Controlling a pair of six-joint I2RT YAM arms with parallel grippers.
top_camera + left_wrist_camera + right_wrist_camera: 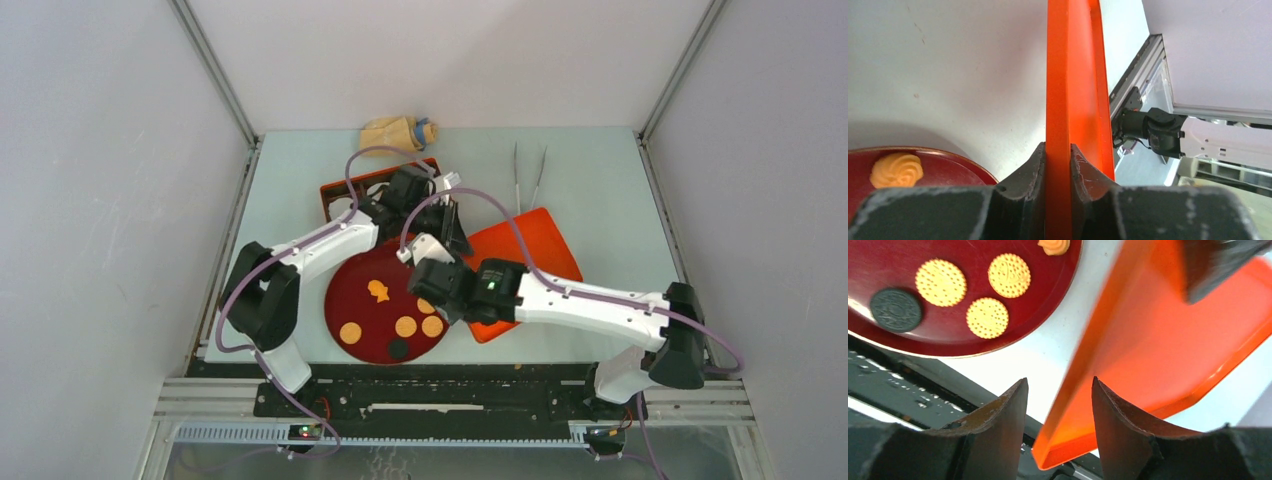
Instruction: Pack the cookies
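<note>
Left gripper (pixel 1058 150) pinches the orange tray's (pixel 1075 75) edge. Right gripper (pixel 1060 395) stands open, that tray's edge showing between its fingers. The cookies (pixel 987 317) lie left of both, on the dark red plate (pixel 893 255).

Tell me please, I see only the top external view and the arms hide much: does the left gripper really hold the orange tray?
Observer: Yes. In the left wrist view the left gripper is shut on the rim of the orange tray.
Operator: And the other one?
Observer: The right gripper is open, with one finger on each side of the tray's edge. Whether they touch it, I cannot tell.
Operator: The odd orange piece among the round ones, what is it?
Observer: A swirl cookie, piped in ridges, lying on the dark red plate.
</note>
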